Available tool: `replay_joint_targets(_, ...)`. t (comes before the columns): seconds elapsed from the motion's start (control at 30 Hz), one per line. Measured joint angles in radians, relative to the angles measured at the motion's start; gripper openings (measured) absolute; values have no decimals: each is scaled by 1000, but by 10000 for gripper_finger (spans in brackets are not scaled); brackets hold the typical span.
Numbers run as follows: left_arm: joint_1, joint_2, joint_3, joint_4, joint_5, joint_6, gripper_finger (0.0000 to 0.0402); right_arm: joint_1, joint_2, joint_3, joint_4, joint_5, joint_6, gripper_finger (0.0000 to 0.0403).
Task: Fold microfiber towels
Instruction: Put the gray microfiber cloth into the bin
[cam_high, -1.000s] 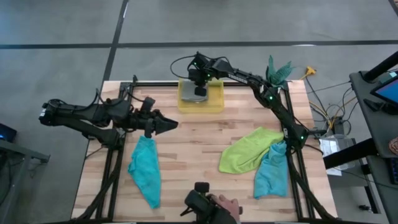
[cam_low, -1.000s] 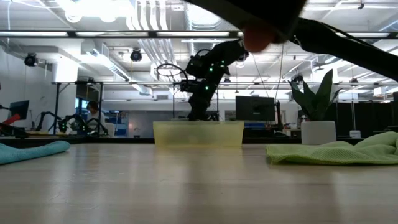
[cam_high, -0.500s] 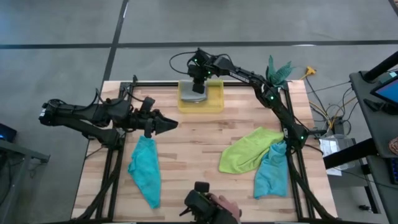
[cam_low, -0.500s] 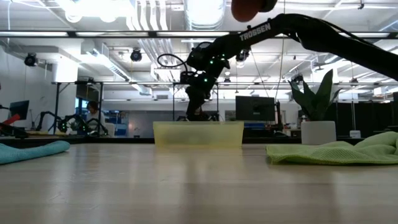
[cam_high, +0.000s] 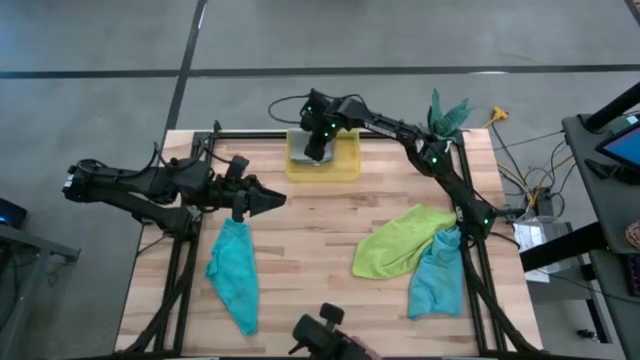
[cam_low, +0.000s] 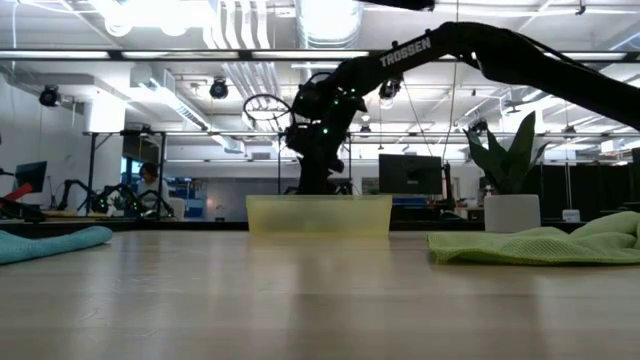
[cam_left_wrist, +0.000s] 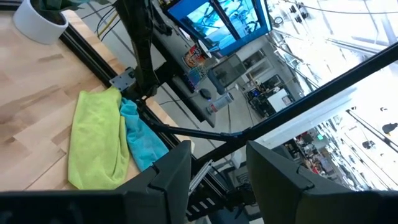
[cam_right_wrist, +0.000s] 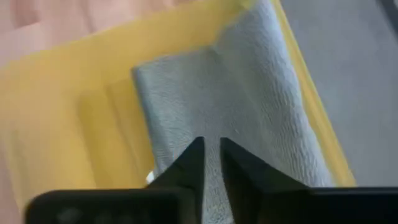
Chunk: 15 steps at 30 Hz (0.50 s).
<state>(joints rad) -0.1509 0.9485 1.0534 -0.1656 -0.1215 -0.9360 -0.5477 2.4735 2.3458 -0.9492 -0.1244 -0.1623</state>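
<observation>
A folded light grey towel (cam_right_wrist: 249, 106) lies in the yellow bin (cam_high: 346, 166) at the table's far edge. My right gripper (cam_right_wrist: 211, 146) points steeply down over it, shut, with only a thin slit between the fingertips. My left gripper (cam_high: 275, 200) hangs level and open above the table's left side, with nothing between its fingers (cam_left_wrist: 177, 171). Just below it, a crumpled teal towel (cam_high: 235, 275) lies on the wood. A lime green towel (cam_high: 395, 245) lies at the right and overlaps a second teal towel (cam_high: 438, 275). My right gripper stands over the near edge of the grey towel (cam_right_wrist: 205, 118) from above, slanting down. I cannot tell whether its fingertips touch the cloth, because the fingers hide the place.
A potted plant (cam_high: 447, 115) stands at the far right corner. A dark camera mount (cam_high: 325, 335) sits at the near edge. Black frame rails (cam_high: 180, 270) run along both sides of the table. Bare wood lies between the left teal towel and the lime green one.
My right gripper has stayed over the bin. Its wrist has rolled, and it has shifted slightly toward the bin's near side. A person's hand at the table's near edge has drawn back out of view. The towels have not moved.
</observation>
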Motion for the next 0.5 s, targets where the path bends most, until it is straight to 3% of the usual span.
replay_joint_targets(0.07,0,0,0,0,0,0,140,-1,2,0,13,15,115,16)
replay_joint_targets(0.3,0,0,0,0,0,1,140,5,30,0,17,20,564,12)
replay_joint_targets(0.5,0,0,0,1,0,1,140,15,37,1,8,29,731,12)
